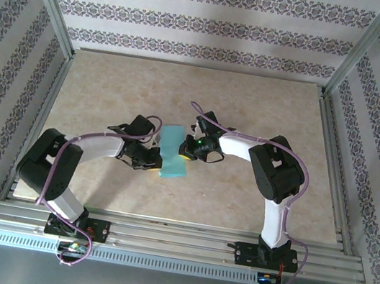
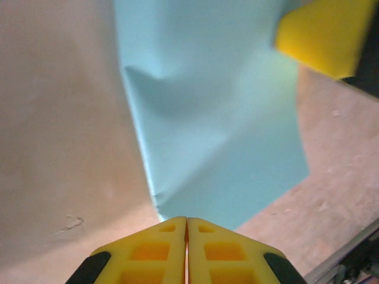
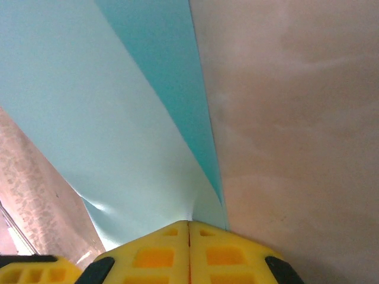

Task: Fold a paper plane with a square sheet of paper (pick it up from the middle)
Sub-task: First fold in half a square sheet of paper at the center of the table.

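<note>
Grip: left claw and right claw each pinch shut on opposite edges of the square sheet of paper, which spans between them. It looks light, floppy and crease-prone, so edges probably want gentle holding.

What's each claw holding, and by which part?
Both hold the turquoise paper sheet: left claw pinches one edge, right claw the opposite edge.

Striped floral wallpaper covers three walls around a beige marbled bench, framed by aluminium posts and rails, under soft light.
</note>
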